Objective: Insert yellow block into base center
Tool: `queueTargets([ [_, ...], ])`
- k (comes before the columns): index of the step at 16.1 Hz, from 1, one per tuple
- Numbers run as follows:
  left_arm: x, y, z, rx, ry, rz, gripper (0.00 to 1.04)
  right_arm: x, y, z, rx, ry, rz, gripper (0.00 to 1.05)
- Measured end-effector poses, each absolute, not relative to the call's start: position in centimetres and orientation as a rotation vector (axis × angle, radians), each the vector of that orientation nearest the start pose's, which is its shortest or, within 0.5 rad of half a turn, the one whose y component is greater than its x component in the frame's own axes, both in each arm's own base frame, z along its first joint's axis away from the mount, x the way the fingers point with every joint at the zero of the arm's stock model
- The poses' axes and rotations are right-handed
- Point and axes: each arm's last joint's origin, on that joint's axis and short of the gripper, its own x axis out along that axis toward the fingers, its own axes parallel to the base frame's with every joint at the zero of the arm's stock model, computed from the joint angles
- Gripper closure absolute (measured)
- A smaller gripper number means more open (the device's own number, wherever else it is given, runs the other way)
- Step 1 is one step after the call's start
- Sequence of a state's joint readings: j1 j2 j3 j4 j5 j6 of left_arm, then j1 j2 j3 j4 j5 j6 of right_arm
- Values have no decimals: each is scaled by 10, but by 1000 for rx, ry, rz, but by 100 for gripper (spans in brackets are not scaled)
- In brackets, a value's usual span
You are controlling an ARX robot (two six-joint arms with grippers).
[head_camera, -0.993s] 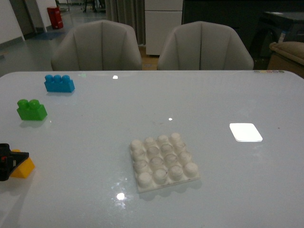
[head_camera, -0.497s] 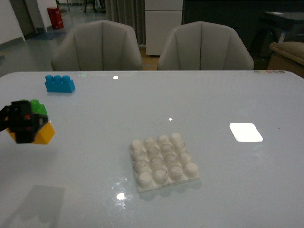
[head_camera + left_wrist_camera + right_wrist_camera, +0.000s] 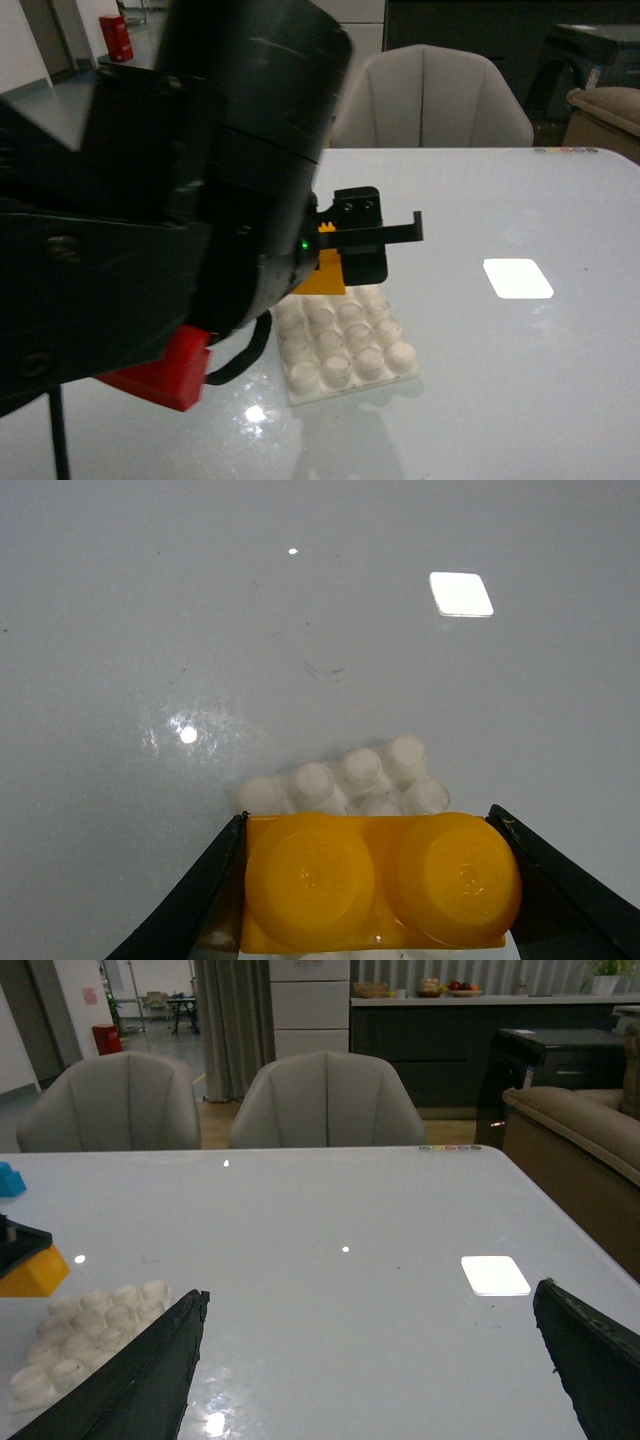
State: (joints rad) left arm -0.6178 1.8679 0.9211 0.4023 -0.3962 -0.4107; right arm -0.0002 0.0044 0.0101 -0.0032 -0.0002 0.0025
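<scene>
The left gripper (image 3: 366,236) is clamped on the yellow block (image 3: 322,276), one black finger (image 3: 190,910) pressed against each short end, so the brick fills the gap between them. Its two round studs face the left wrist camera. The block hangs over the base (image 3: 345,342), at the far corner on the robot's left rather than above the middle studs. From here I cannot tell whether it touches the studs or sits just clear of them. The base lies flat on the table (image 3: 520,390), and the part of its stud grid that shows is bare. The left arm (image 3: 170,200) bulks large on the left of the base and hides that side of the table in the front view. The right gripper (image 3: 370,1295) is spread wide with nothing between its fingers, off to the right of the base and well apart from it. A flat white rectangle (image 3: 517,278) lies on the table to the right of the base, clearly apart. A blue brick (image 3: 8,1180) peeks in beyond the base, further to its left. Two pale chairs (image 3: 325,1100) stand past the table's far edge.
</scene>
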Motion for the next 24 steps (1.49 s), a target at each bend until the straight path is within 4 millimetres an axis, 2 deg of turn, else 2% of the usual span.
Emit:
queueTargets([
  [2, 309, -230, 125, -125, 574, -50, 43, 97, 0, 166, 2, -2, 0, 6],
  [6, 312, -250, 101, -159, 656, 63, 43, 97, 0, 166, 2, -2, 0, 6],
  [9, 317, -270, 94, -213, 646, 79, 43, 97, 0, 166, 2, -2, 0, 6],
  [18, 324, -274, 87, -201, 572, 67, 43, 97, 0, 166, 2, -2, 0, 6],
  [24, 320, -270, 79, -144, 608, 72, 43, 97, 0, 166, 2, -2, 0, 6],
])
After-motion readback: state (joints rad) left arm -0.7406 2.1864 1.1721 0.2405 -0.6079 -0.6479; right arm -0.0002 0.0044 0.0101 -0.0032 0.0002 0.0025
